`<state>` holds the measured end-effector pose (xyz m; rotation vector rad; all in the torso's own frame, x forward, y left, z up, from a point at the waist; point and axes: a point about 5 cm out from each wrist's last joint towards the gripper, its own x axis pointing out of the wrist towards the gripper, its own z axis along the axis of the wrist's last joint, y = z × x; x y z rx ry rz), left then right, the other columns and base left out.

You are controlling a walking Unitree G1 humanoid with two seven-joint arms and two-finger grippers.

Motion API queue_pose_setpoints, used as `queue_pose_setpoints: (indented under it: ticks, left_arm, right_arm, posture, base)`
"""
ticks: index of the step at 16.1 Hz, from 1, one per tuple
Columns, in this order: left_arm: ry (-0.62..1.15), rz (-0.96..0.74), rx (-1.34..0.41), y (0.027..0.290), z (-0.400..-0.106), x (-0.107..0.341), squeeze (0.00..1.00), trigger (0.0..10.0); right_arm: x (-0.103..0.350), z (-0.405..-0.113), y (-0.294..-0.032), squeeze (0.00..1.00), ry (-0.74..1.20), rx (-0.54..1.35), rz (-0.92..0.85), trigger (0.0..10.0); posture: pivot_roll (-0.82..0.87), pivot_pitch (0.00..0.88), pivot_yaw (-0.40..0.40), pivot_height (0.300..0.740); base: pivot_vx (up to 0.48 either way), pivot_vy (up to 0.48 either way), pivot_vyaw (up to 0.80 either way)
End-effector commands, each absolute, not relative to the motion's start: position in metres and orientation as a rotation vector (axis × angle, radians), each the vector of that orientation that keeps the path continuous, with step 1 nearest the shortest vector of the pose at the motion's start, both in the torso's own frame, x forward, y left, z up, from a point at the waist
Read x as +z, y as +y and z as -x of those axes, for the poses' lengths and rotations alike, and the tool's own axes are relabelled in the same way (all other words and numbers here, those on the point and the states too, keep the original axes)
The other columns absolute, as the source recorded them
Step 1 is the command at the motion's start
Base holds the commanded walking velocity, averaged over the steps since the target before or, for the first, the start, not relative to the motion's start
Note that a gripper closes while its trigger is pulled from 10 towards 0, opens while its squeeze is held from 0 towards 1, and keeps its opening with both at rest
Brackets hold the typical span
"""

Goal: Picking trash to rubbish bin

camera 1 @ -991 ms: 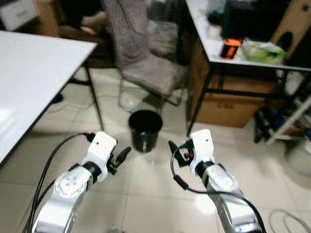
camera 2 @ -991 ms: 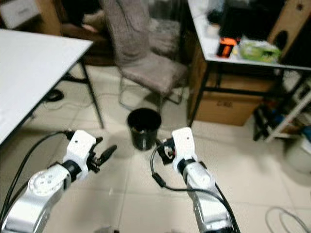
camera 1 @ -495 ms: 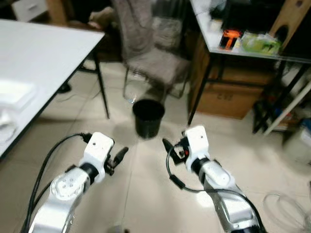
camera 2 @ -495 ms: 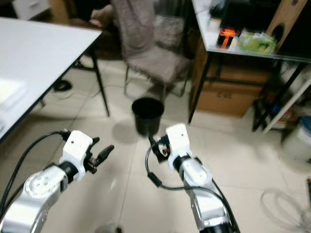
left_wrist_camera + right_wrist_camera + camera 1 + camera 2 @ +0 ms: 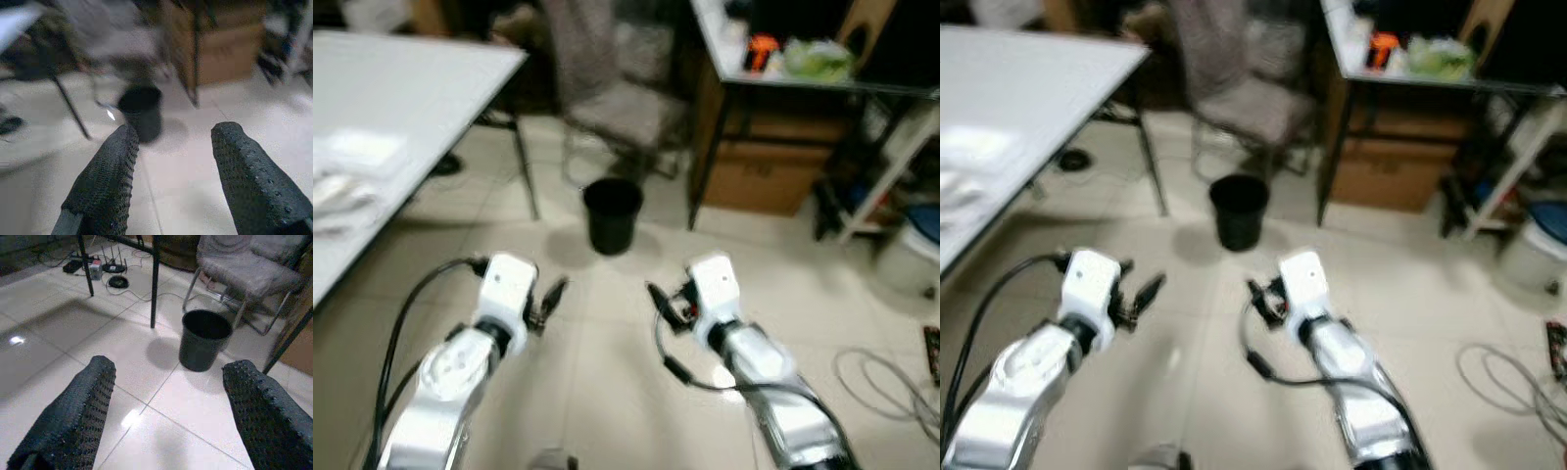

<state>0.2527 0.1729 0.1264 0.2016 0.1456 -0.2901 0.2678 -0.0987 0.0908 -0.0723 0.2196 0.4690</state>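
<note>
1. A white table (image 5: 401,98) stands at the far left, with crumpled white stuff (image 5: 342,191) on its near part. It may be tissue or trash; the blur hides what it is.
2. The left gripper (image 5: 551,297) hangs over bare tile, fingers (image 5: 105,178) spread wide and empty.
3. The bin (image 5: 612,215), black and upright, stands on the floor ahead, between the two grippers and beyond them, in front of a grey chair (image 5: 626,98). Its inside looks dark; I cannot tell if anything lies in it.
4. The right gripper (image 5: 658,299) also hangs over the tile, fingers (image 5: 73,416) wide apart, nothing between them.
5. At right is a desk (image 5: 803,78) with a green bag (image 5: 818,59) and an orange item (image 5: 762,51) on top and a cardboard box (image 5: 759,176) beneath; loose cable (image 5: 881,377) lies on the floor.
6. Progress, as I judge it: no trash is in either gripper, so a pick-up and a carry to the bin remain. The likeliest trash is the white stuff on the table.
</note>
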Motion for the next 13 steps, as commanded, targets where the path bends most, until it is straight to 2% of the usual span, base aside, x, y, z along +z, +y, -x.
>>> queue_pose_setpoints:
  ticks: [1,7,13]
  left_arm:
    - [0.089,-0.214,-0.221,0.181,-0.258,0.139,0.0,10.0]
    - [0.022,-0.236,-0.154,0.184,-0.264,0.154,0.0,10.0]
    - [0.021,-0.265,-0.114,0.189,-0.265,0.156,0.0,10.0]
  right_arm:
    - [0.099,-0.269,-0.094,0.0,0.173,0.49,0.071,10.0]
    - [0.113,-0.276,-0.089,0.0,0.106,0.516,0.057,10.0]
    - [0.118,-0.281,-0.09,0.0,0.081,0.523,0.061,10.0]
  posture:
    - [0.01,0.048,-0.055,0.74]
    - [0.02,0.048,-0.062,0.74]
    - [0.03,0.037,-0.074,0.74]
  base:
    - [0.0,0.0,0.8]
    - [0.0,0.0,0.8]
    - [0.259,0.0,0.8]
